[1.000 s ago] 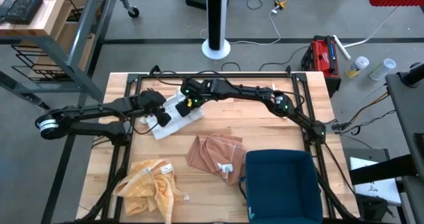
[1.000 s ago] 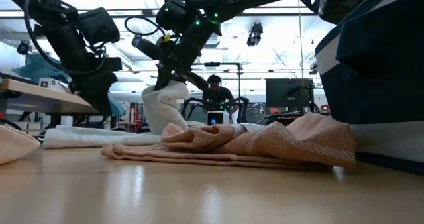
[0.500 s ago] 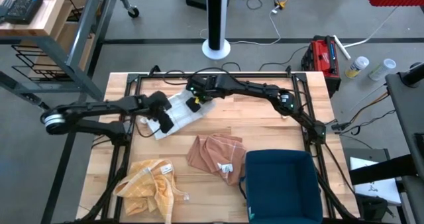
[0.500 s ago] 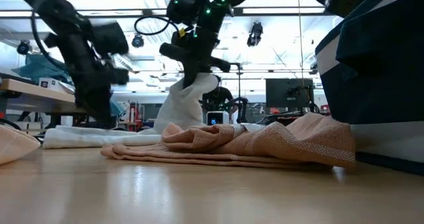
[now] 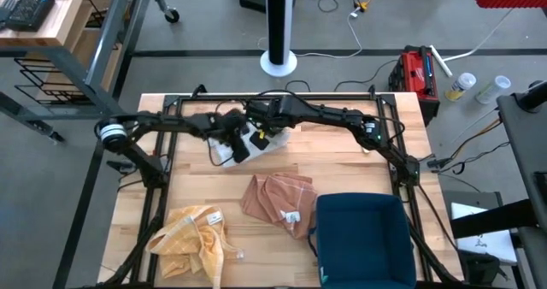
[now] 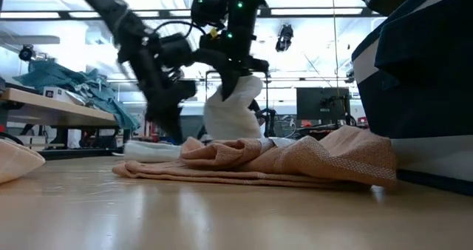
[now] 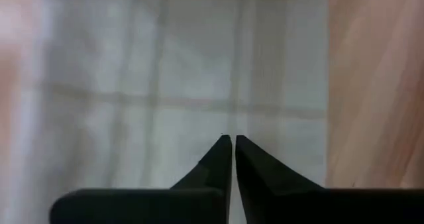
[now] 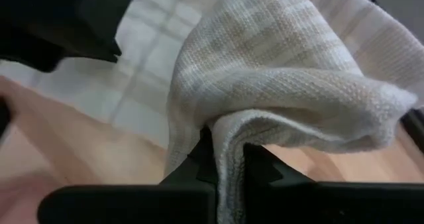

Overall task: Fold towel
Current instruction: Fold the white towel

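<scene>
Two tools are working on the white towel (image 5: 255, 143), which is lying toward twelve o'clock on the table (image 5: 342, 165) in the high view. The right tool (image 8: 222, 159) is clenching a bunched edge of that towel and lifting it off the wood, so the cloth is hanging in a tall hump in the low view while the rest is trailing flat. The left tool (image 5: 237, 145) is sitting at the towel's nine o'clock side with its jaws pressed together; its wrist view is showing them over flat checked cloth, and it seems to be pinching nothing, though I cannot be sure.

Judging by this, the fold is only getting started: one edge is raised, no neat crease is showing, and the carrying over and flattening are remaining. An orange cloth (image 5: 278, 201) at six o'clock, a yellow cloth (image 5: 193, 236) at seven and a dark blue bin (image 5: 363, 238) at five are lying well apart from the work.
</scene>
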Robot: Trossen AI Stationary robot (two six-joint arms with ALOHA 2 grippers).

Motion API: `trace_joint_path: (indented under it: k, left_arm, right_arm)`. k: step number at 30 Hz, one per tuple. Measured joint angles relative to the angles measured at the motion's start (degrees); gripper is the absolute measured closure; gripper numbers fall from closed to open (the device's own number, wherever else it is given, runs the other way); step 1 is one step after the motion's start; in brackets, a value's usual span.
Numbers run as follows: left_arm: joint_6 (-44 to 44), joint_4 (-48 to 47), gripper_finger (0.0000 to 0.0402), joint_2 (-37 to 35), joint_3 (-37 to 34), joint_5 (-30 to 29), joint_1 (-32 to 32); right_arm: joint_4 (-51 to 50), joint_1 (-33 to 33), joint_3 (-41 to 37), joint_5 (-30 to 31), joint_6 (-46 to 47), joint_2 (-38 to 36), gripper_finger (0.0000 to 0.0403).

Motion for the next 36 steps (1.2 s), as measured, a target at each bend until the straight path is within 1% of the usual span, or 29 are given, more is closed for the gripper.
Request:
trace_joint_path:
  k: [2, 4, 5, 8, 10, 14, 16, 18, 24, 27, 31, 35, 36]
  left_arm:
    - [1.09, -7.67, 0.0399, 1.36, 4.54, -0.20, 0.07]
    - [1.57, -15.98, 0.0399, 1.80, 7.43, -0.66, 0.05]
    - [1.62, -19.56, 0.0398, 1.34, 8.22, -2.44, 0.03]
    - [1.93, -27.92, 0.0397, -1.58, 7.48, -9.53, 0.06]
    - [1.49, -31.11, 0.0400, -4.80, 4.85, -11.36, 0.45]
    - [-2.25, -29.62, 0.0400, -14.78, -2.76, -10.69, 2.00]
    - [-3.11, -26.48, 0.0401, -19.97, -5.31, -8.56, 2.48]
    - [-2.77, -25.07, 0.0400, -25.17, -4.78, -7.36, 2.55]
    - [-2.79, -25.66, 0.0401, -37.31, -3.05, -7.54, 2.99]
    - [-3.56, -27.06, 0.0400, -42.96, -3.50, -7.52, 3.06]
    - [-3.77, -27.17, 0.0400, -48.28, -3.33, -7.52, 3.06]
    - [-3.69, -27.49, 0.0401, -49.55, -3.27, -7.57, 3.06]
    - [-3.68, -27.58, 0.0401, -49.47, -3.26, -8.67, 3.06]
  right_arm:
    - [-0.95, -0.28, -0.04, 1.25, 0.05, -0.10, 0.0386]
    - [-0.95, -0.50, -0.05, 1.34, 0.04, -0.55, 0.0386]
    - [-0.85, -0.52, -0.07, 1.44, 0.02, -0.89, 0.0386]
    - [0.78, -0.47, -0.07, 1.68, -0.31, -1.51, 0.0386]
    - [1.62, -0.43, -0.15, 1.47, -0.73, -1.57, 0.0386]
    - [6.35, -0.46, -0.48, -1.95, -2.83, -1.55, 0.0386]
    - [10.00, -0.48, -0.80, -5.91, -3.89, -1.55, 0.0386]
    - [12.67, -0.47, -1.23, -8.82, -4.45, -1.49, 0.0386]
    - [20.55, -0.65, -4.00, -14.26, -3.38, -1.47, 0.0386]
    - [24.19, -0.54, -5.42, -16.40, -2.33, -1.46, 0.0387]
    - [26.83, -0.52, -6.25, -18.56, -1.54, -1.44, 0.0387]
    - [27.13, -0.71, -6.25, -17.55, -1.70, -1.66, 0.0387]
    - [26.87, -0.79, -6.28, -16.68, -1.94, -1.91, 0.0387]
